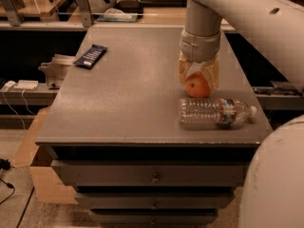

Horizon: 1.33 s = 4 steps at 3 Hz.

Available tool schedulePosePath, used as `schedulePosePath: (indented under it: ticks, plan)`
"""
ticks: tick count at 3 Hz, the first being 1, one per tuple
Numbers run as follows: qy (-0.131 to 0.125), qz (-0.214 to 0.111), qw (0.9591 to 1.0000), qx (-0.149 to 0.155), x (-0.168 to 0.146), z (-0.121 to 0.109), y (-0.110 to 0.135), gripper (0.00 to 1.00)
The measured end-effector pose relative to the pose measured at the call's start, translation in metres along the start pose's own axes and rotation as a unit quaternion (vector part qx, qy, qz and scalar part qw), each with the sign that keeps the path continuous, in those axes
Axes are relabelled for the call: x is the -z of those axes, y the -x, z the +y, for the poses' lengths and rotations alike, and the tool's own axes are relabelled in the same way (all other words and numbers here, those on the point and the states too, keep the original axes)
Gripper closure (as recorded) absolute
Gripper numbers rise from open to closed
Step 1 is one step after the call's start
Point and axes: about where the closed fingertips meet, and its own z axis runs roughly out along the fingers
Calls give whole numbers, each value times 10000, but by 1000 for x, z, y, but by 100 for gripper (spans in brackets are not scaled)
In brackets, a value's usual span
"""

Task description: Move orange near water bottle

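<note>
The orange sits between the two fingers of my gripper, at the right side of the grey table top. The fingers are opening on both sides of it. The orange is low, at or just above the surface; I cannot tell whether it touches. The water bottle lies on its side just in front of the orange, with its white cap pointing right and its label band near the neck. A small gap shows between orange and bottle.
A dark snack packet lies at the table's far left. The table's front edge is close in front of the bottle, with drawers below. Shelving and clutter stand behind the table. A cardboard box sits on the floor at the left.
</note>
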Motion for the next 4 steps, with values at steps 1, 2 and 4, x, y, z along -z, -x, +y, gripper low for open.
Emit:
schedulePosePath:
  ticks: [1, 2, 4]
  plan:
    - [98, -54, 9999, 89, -9, -3, -4, 60]
    - [163, -78, 9998, 117, -13, -1, -5, 40]
    - [265, -101, 9994, 199, -16, 1, -6, 4]
